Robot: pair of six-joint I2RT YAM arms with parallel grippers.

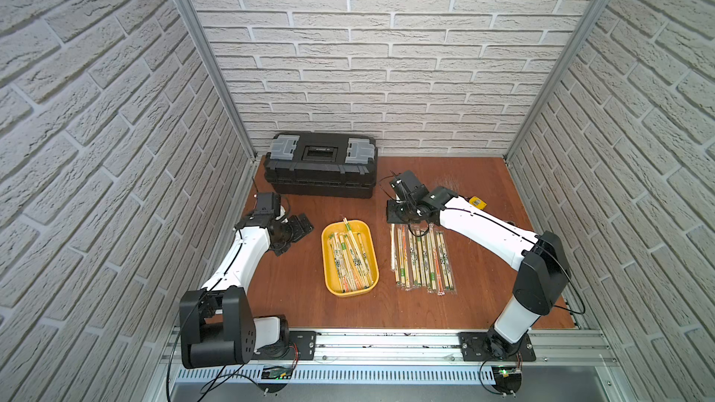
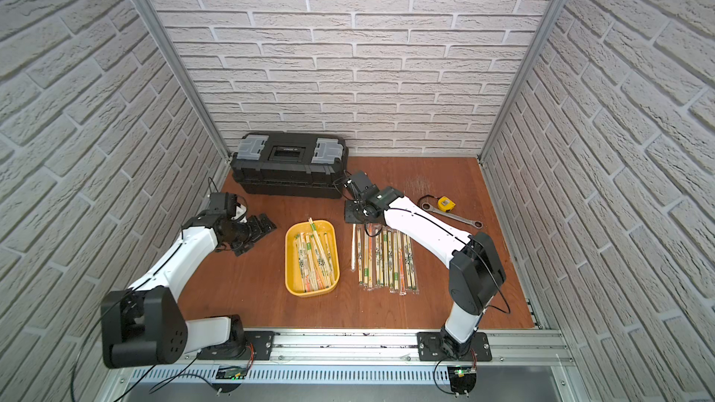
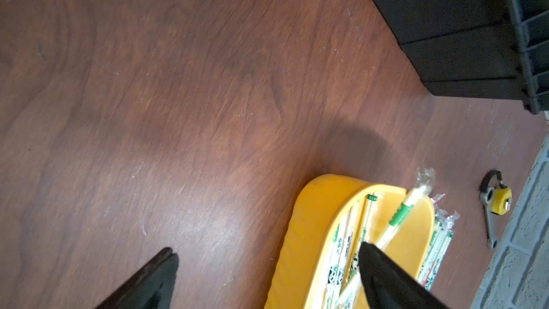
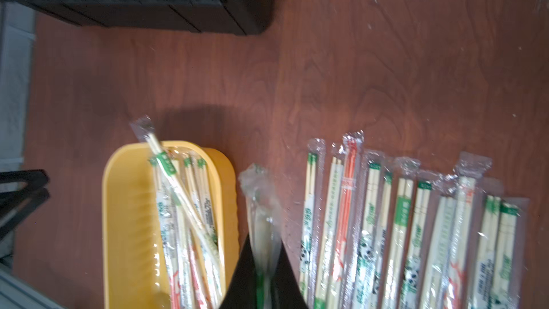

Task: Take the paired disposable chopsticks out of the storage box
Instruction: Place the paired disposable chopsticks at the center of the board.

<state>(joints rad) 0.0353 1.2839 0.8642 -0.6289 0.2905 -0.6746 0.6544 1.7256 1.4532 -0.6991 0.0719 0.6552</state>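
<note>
the brown bench is the biggest thing here, and the black toolbox sits at its far end. the yellow storage box lies in the middle, between the two arms. lots of paired disposable chopsticks are in it, and one leans out over its far rim. more lie in a neat row on the bench just beside the box.

the left pincer is wide and holds nothing, near the box. the right pincer is squeezed tight on a sleeved pair, in the gap between the box and the row. i cannot tell if it touches the bench. i think it is about to be put down. to do that well, the arm should go down slowly, keep the pair straight like the others, and let go only when it lies flat.

the right wrist view shows the pinch up close; in both top views the held pair is small but can be seen. a top view shows a wrench and a little yellow tape measure; the right wrist view shows neither.
</note>
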